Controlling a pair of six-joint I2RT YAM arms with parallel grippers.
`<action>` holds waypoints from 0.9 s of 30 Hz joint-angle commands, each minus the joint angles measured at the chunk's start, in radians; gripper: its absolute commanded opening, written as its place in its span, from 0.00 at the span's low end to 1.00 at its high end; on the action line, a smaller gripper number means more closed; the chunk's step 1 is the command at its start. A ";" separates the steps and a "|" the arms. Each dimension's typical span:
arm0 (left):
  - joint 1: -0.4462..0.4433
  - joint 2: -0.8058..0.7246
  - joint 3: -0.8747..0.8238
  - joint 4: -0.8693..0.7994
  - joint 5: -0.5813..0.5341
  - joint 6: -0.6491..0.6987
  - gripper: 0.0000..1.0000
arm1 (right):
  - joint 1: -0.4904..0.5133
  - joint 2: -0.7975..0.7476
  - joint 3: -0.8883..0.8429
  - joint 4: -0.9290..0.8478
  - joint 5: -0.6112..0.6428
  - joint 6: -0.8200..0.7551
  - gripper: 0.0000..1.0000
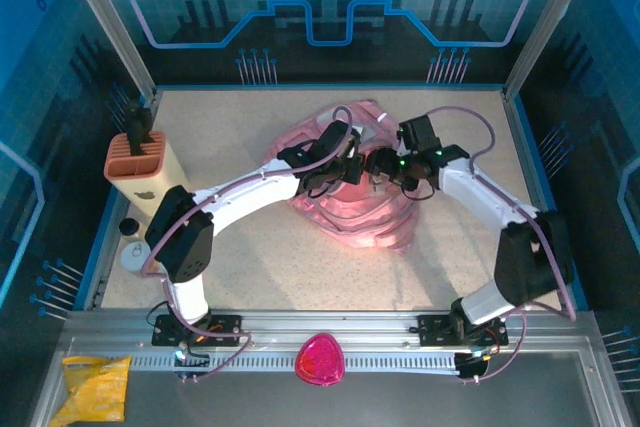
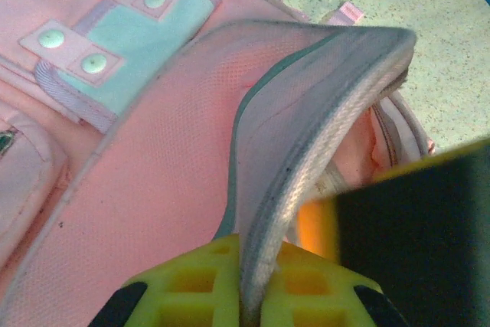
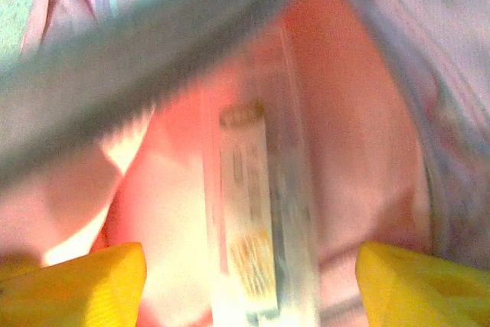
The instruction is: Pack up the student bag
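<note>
Student bag: the student bag (image 1: 355, 217) is pink and soft; it lies near the middle of the tabletop (image 1: 230, 127), a little toward the far side; both arms reach in and meet above it.
Left hand: the left hand (image 1: 345, 169) is clenched on the bag; in the left wrist view its yellow fingers (image 2: 191, 285) press together on the opening rim (image 2: 306, 112), with no gap between them.
Opening rim: a grey-trimmed edge of pink mesh fabric; it stands up in an arch above the body of the bag, and the dark body of the right hand shows under it on the right.
Bag surface: beside the rim there is a pale mint patch with pink tabs and round studs (image 2: 96, 63).
Right hand: the right hand (image 1: 383, 175) is released; in the right wrist view its yellow fingers (image 3: 76, 281) stand wide apart and point into the pink inside of the bag.
Clear long item: a clear long item (image 3: 253, 250) with a printed label lies inside the bag, between the two fingers and touching neither of them; the picture is too blurred to tell what it is.
Left of tabletop: a peach holder (image 1: 140, 162) stands upright with a dark thing in it; well apart from the bag.
Near rail: a magenta rounded object (image 1: 320, 359) in the middle; a yellow packet (image 1: 95, 387) at the left corner.
</note>
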 commanded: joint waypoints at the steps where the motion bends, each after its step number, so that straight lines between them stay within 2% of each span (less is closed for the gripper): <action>1: 0.003 -0.066 -0.001 0.038 0.035 -0.051 0.00 | -0.011 -0.053 -0.076 0.034 -0.074 0.024 0.61; 6: 0.003 -0.068 -0.002 0.041 0.034 -0.060 0.00 | 0.000 -0.021 -0.102 0.138 -0.173 0.051 0.40; 11: 0.002 -0.066 -0.005 0.050 0.050 -0.088 0.00 | 0.034 0.071 -0.066 0.316 -0.266 0.075 0.31; 15: 0.006 -0.071 -0.010 0.055 0.035 -0.095 0.00 | 0.047 0.128 -0.043 0.392 -0.328 0.099 0.33; 18: 0.013 -0.078 -0.022 0.048 0.034 -0.111 0.00 | 0.041 0.068 -0.106 0.433 -0.327 0.093 0.35; 23: 0.022 -0.059 -0.015 0.026 0.108 -0.111 0.00 | 0.017 -0.060 -0.186 0.298 -0.256 0.004 0.43; 25: 0.026 -0.041 0.004 -0.010 0.158 -0.103 0.14 | 0.008 -0.112 -0.237 0.262 -0.225 -0.014 0.46; 27: 0.029 -0.049 -0.004 -0.032 0.179 -0.107 0.21 | 0.006 -0.173 -0.276 0.225 -0.174 -0.034 0.49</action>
